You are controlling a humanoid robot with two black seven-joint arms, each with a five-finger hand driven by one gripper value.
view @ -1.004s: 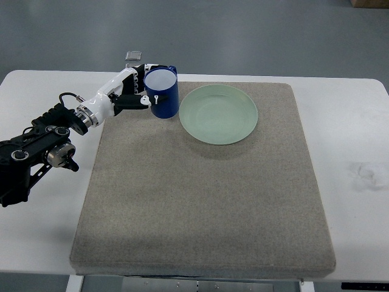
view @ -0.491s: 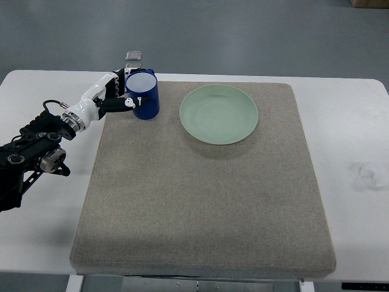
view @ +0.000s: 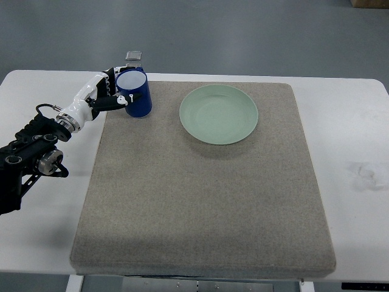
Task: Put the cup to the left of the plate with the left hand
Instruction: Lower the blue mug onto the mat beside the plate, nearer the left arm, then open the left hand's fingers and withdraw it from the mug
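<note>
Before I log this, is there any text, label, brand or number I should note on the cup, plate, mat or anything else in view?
No readable text anywhere in the top view.
Blue cup, held in the left hand: no print visible.
Green plate: plain.
Grey mat: plain.
Small object at the table's far edge: too small to tell whether it bears any marking.

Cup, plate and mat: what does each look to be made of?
Cup: glossy dark blue outside, white inside, probably glazed ceramic or hard plastic; held by the left hand. Plate: pale green, smooth with a soft sheen, likely ceramic or melamine. Mat: grey-beige, matte and finely speckled, apparently felt or woven fabric.
</note>
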